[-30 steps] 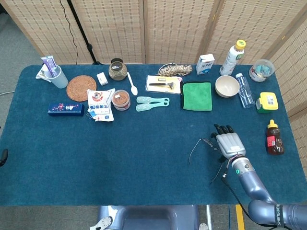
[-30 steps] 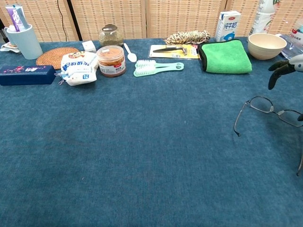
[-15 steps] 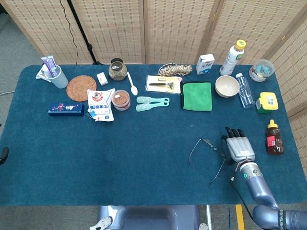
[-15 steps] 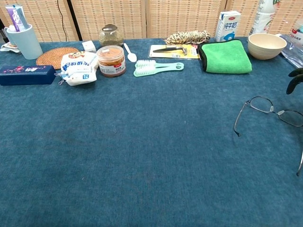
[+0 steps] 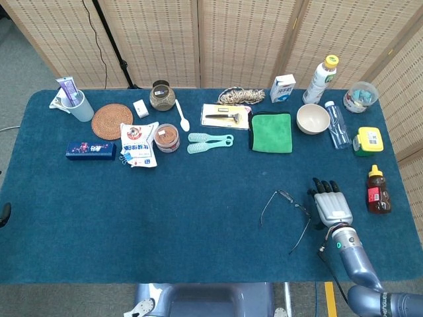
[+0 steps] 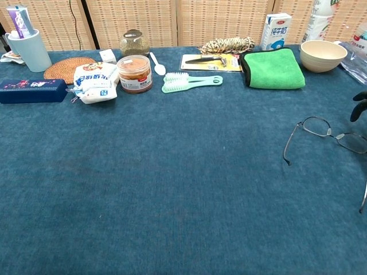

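Right hand point(image 5: 332, 205) hovers released, fingers spread, just beside the glasses point(image 5: 285, 211) lying near the worktop's point(image 5: 198, 218) front right corner.

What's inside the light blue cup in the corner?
A purple and white tube stands up inside the light blue cup, sticking out above its rim. The cup's wall hides the tube's lower part and anything else in there.

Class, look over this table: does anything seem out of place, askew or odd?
The eyeglasses lie alone, arms unfolded, in the near right part of the table, apart from the row of things along the far edge. The right robot hand is just beside them, fingers apart, holding nothing. Nothing looks spilled or damaged.
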Action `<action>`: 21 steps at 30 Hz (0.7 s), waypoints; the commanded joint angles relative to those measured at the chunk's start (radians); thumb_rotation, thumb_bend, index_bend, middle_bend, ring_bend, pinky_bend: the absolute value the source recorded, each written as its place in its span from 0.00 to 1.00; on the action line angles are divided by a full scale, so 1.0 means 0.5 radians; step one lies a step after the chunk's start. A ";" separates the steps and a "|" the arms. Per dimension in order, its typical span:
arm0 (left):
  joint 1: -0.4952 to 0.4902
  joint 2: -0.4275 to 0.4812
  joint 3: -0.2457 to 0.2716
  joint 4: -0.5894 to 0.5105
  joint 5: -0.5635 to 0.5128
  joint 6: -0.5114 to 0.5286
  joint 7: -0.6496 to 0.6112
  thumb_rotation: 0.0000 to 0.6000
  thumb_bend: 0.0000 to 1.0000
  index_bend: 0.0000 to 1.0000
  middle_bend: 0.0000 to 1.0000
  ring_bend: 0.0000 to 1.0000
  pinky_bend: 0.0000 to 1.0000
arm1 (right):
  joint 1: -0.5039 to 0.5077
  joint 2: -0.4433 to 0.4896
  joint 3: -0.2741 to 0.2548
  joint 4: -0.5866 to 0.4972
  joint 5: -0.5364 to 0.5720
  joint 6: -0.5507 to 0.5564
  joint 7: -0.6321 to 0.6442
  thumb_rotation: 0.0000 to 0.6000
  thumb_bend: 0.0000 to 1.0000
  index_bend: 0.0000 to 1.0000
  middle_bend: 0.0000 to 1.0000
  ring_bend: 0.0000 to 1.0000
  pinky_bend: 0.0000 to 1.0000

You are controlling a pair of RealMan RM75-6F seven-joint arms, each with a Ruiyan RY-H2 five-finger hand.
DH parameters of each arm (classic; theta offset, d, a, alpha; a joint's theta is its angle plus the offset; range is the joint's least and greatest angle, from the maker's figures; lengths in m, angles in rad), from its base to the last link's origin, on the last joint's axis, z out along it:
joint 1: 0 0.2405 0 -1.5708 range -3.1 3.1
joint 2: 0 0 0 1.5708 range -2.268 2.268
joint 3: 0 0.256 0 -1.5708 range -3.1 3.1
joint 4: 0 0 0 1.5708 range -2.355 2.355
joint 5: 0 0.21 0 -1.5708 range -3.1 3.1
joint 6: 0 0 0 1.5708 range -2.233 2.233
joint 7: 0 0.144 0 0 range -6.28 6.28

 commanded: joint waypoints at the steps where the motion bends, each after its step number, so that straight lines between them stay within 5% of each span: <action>1: 0.003 0.003 0.002 -0.001 -0.001 0.002 0.001 0.99 0.38 0.20 0.11 0.09 0.04 | -0.017 -0.028 0.004 0.036 -0.018 -0.009 -0.004 1.00 0.04 0.21 0.00 0.00 0.00; 21: 0.024 0.011 0.011 0.004 -0.013 0.016 -0.011 0.99 0.38 0.20 0.11 0.09 0.04 | -0.083 -0.150 0.061 0.166 -0.080 -0.062 -0.001 1.00 0.04 0.25 0.00 0.00 0.00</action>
